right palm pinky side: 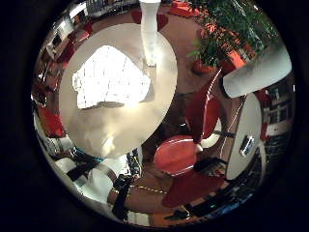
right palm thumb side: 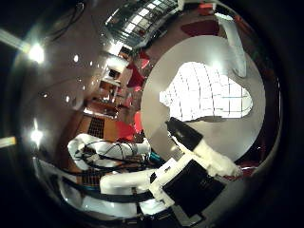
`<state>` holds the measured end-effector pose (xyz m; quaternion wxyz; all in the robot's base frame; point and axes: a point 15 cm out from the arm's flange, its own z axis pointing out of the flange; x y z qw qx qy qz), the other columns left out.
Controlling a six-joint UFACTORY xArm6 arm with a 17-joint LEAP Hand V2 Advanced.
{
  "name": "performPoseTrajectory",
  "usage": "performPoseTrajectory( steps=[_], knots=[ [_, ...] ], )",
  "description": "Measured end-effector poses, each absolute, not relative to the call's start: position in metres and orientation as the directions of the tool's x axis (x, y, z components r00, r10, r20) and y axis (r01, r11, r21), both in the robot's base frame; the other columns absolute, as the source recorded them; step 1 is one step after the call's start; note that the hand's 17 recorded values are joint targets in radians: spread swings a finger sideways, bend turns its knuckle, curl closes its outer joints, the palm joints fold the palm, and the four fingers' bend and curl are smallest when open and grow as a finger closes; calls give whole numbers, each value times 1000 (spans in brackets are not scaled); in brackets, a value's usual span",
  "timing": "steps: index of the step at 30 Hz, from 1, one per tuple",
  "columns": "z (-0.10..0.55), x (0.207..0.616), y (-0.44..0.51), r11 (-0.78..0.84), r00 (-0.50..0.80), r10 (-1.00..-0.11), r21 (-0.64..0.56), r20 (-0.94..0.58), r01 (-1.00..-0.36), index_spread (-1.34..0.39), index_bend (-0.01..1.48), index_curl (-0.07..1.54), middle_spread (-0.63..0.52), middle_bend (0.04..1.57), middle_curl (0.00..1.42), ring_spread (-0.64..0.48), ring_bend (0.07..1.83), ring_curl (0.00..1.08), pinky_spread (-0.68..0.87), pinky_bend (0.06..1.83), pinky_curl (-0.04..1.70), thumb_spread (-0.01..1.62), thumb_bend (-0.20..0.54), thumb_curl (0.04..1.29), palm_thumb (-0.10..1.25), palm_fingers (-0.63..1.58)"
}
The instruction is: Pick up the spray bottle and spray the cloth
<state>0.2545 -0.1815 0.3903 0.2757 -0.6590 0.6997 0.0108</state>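
Note:
A white cloth (right palm pinky side: 111, 77) with a grid pattern lies crumpled on a round pale table (right palm pinky side: 111, 130). The white spray bottle (right palm pinky side: 149, 34) stands upright beside the cloth, near the table's rim. My hand (right palm thumb side: 197, 161) hovers well above the table, apart from both. One black and white finger (right palm thumb side: 190, 137) reaches out straight toward the cloth, and a white pillar (right palm pinky side: 256, 72) shows off to the side of the table. Nothing is held in the hand.
Red chairs (right palm pinky side: 178, 154) stand on the floor beside the table, and more red chairs (right palm thumb side: 126, 128) lie further off. A potted green plant (right palm pinky side: 227, 29) is beyond the bottle. The white robot arm (right palm thumb side: 118, 180) runs behind the hand.

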Motion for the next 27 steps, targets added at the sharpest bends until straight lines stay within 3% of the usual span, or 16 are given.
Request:
performPoseTrajectory(
  steps=[10,14,19,27],
  knots=[
    [371,261,-238,395,-83,-796,-410,-600,-822,-273,155,281,54,241,364,202,379,265,430,317,291,1062,-21,382,719,285],
    [358,258,-262,464,-94,-753,-424,-651,-778,-244,134,263,88,247,369,209,371,266,420,367,306,1062,-22,387,719,188],
    [344,262,-289,538,-78,-711,-470,-698,-699,-216,143,253,117,262,373,216,393,273,405,385,311,1062,-22,391,718,150],
    [286,274,-301,689,-137,-611,-439,-780,-576,-185,145,252,140,281,376,215,429,284,403,399,315,1063,-22,393,718,132]
  ],
)
